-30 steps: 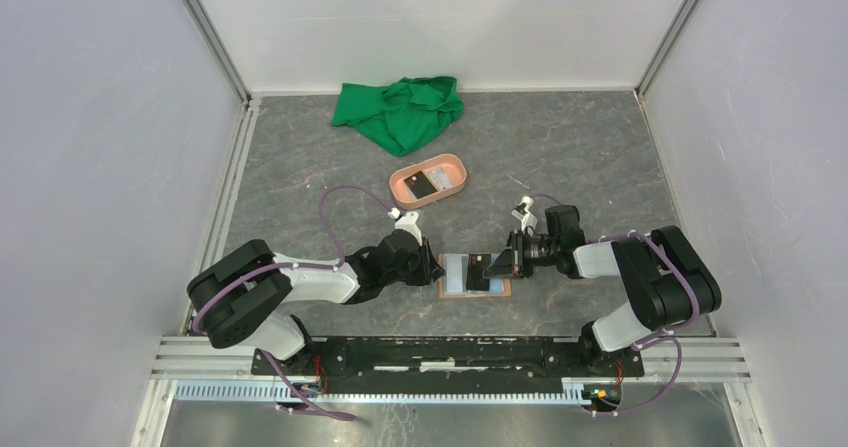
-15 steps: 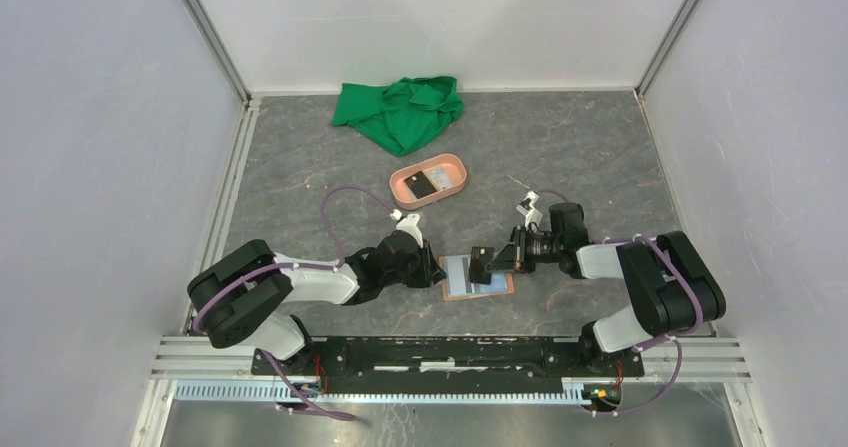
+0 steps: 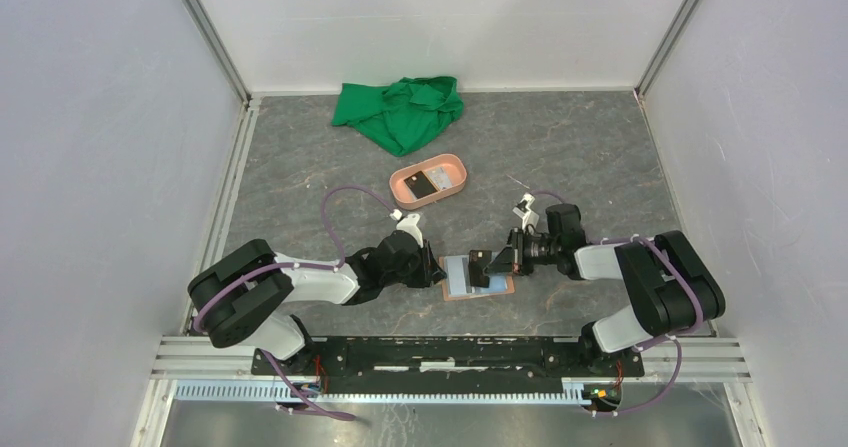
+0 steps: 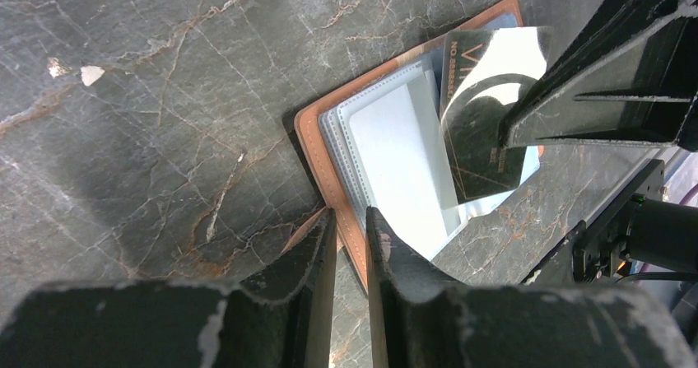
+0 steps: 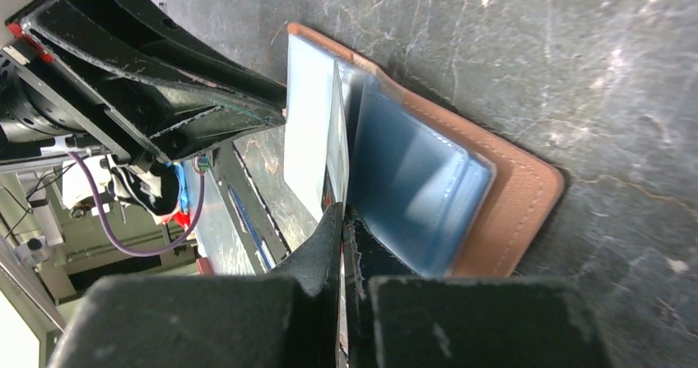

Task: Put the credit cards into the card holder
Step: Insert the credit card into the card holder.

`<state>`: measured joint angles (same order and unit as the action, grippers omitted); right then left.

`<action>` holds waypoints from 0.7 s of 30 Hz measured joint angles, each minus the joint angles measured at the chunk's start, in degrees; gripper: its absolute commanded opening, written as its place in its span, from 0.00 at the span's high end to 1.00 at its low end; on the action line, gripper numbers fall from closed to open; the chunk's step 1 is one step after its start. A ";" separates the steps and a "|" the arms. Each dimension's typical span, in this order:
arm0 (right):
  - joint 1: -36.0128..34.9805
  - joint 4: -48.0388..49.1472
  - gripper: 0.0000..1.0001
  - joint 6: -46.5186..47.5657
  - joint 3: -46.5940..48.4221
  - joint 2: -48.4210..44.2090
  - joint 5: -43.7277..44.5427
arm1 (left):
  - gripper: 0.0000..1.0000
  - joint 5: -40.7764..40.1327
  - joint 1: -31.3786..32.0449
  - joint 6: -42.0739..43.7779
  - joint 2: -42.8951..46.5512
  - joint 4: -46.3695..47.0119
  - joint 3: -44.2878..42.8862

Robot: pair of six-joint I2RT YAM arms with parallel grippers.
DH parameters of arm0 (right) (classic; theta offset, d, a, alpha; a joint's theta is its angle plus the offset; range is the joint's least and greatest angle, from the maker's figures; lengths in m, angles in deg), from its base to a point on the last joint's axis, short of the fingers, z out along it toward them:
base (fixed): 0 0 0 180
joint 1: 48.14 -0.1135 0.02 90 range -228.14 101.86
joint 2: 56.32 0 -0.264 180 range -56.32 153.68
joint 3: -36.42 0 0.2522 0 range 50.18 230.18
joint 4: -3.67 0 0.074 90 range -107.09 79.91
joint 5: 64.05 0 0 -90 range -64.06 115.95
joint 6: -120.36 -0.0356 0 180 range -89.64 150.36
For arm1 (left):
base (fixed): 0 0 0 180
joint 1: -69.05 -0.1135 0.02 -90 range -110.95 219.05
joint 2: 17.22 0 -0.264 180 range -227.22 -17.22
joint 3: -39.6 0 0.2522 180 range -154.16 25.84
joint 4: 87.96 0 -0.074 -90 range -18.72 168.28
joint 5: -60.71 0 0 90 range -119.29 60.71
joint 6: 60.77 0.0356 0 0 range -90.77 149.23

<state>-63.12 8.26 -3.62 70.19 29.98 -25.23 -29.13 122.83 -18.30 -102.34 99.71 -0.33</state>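
Near desk's [image 3: 600, 157] front edge, centre: open wallet [image 4: 395, 162], left end effector [image 4: 350, 220] pinching its left rim. Right end effector [image 5: 343, 211] pressed together on dark card [image 4: 481, 137], tilted above wallet. Tray [image 3: 395, 182], cloth [image 3: 398, 112] well behind.

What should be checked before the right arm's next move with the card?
1. Left tool clamps tan leather folding card holder edge: ok.
2. Holder lies open, clear sleeves exposed: ok.
3. Right tool grips dark glossy credit card: ok.
4. Card corner aligned with a sleeve mouth: cannot tell.
5. Second dark card lies in salmon-pink oval tray: ok.
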 measured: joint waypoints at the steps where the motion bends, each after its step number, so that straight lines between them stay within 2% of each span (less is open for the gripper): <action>1: -0.37 -0.02 1.00 0.00 0.00 0.00 -0.13 | 0.74 0.00 0.00 0.00 -0.02 0.00 0.00; 21: -1.42 -0.20 1.00 0.72 -1.07 0.00 -0.26 | 0.74 0.04 -0.02 0.00 -0.04 0.44 0.20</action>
<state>-64.54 8.07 -2.90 69.12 29.98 -25.50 -29.09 122.81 -18.30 -102.39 100.15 -0.13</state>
